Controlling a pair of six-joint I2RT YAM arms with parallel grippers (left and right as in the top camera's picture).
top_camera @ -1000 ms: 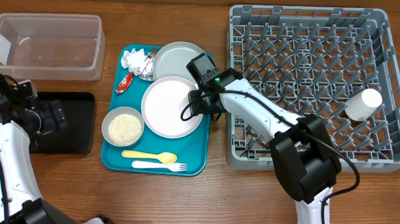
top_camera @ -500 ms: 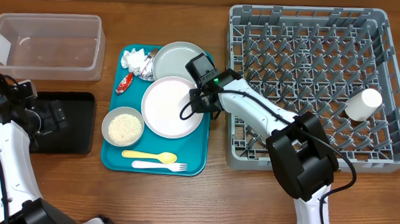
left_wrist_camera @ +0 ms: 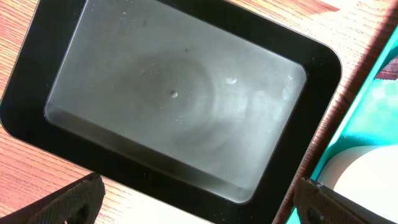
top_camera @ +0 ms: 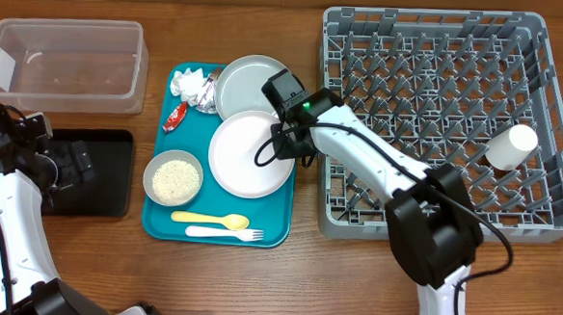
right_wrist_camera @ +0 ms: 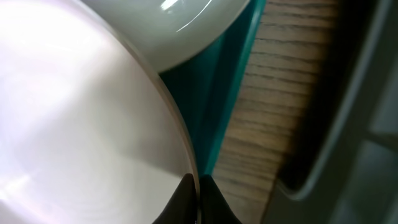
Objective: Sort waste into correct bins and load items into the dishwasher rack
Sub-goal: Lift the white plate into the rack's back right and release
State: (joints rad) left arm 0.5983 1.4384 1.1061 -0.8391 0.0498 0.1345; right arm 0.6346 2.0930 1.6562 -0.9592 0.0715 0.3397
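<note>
Right end effector (top_camera: 284, 150): jaws pinched shut on the right rim of the plate (top_camera: 251, 154). The right wrist view shows both fingertips (right_wrist_camera: 214, 204) closed on that thin edge. Left end effector (left_wrist_camera: 199, 208): jaws spread fully wide, holding nothing, positioned over the black tray (top_camera: 102, 172) at the left of the frame.

Clearances:
- The gripped rim sits at the right lip of the teal tray (top_camera: 157, 223).
- Only a narrow strip of bare counter (top_camera: 304, 192) separates that lip from the left wall of the dishwasher rack (top_camera: 439, 108).
- At its top the plate meets the grey dish (top_camera: 247, 81) (which of the two lies uppermost cannot be told).
- Open counter runs along the bottom of the frame, below tray and rack.

Counts:
- On the teal tray: one plate, one grey dish, one bowl (top_camera: 149, 177) filled with rice (top_camera: 174, 181), one spoon (top_camera: 211, 218), one fork (top_camera: 224, 234).
- In the rack, near its right wall: one cup (top_camera: 510, 147).
- Waste at the tray's upper left: one napkin (top_camera: 191, 78), one foil wrapper (top_camera: 206, 96), one red packet (top_camera: 175, 116).
- Bins: two, the clear tub (top_camera: 64, 61) at upper left and the black tray just below it.

Plate appearance: round, pale pinkish white, glossy, thin-rimmed.
</note>
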